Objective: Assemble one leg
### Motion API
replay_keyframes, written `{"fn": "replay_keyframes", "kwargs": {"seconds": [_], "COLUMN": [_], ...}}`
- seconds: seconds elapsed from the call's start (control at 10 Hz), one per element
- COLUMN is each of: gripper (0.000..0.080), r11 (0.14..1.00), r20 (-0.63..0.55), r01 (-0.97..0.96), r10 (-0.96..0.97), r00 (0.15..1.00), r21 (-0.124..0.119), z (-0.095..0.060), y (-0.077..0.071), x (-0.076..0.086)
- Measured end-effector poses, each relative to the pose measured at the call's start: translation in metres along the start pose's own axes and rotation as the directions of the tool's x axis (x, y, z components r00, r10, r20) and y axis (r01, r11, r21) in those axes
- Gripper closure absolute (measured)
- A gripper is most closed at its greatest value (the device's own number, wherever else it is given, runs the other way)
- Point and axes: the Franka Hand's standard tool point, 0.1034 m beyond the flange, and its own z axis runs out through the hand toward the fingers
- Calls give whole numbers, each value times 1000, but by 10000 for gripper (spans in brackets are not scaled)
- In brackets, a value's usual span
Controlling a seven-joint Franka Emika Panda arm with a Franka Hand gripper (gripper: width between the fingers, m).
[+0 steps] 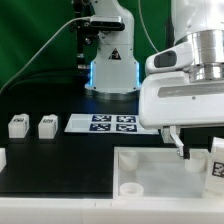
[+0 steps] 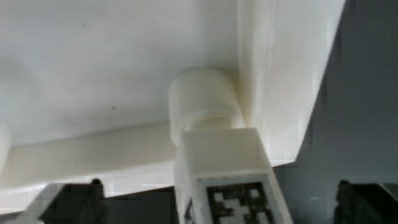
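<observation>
One leg [image 1: 215, 165], a stubby white piece with a black-and-white tag, stands on the large white tray-like part [image 1: 160, 170] at its near corner at the exterior view's right. In the wrist view this leg [image 2: 231, 175] stands upright at the tray's corner, its rounded end pointing away from the camera. My gripper [image 1: 200, 152] hangs over it, also seen in the wrist view [image 2: 217, 205]. It is open, and the dark fingertips [image 2: 75, 200] stand well clear of the leg on both sides. I cannot tell whether the leg sits in a socket.
Two more legs [image 1: 17, 125] [image 1: 46, 125] lie on the black table at the exterior view's left, and part of another white piece [image 1: 2, 158] shows at the left edge. The marker board [image 1: 112, 122] lies mid-table. A corner socket [image 1: 130, 187] rises from the tray's near side.
</observation>
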Motion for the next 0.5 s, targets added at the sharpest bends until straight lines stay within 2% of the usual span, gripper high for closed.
{"fn": "replay_keyframes", "kwargs": {"seconds": [0.5], "gripper": [150], "r11": [1000], "r20": [1], "r01": [0], "r10": [0], "r00": [1000], "r21": [-1], "z": [0], "y": [0], "x": [-1]}}
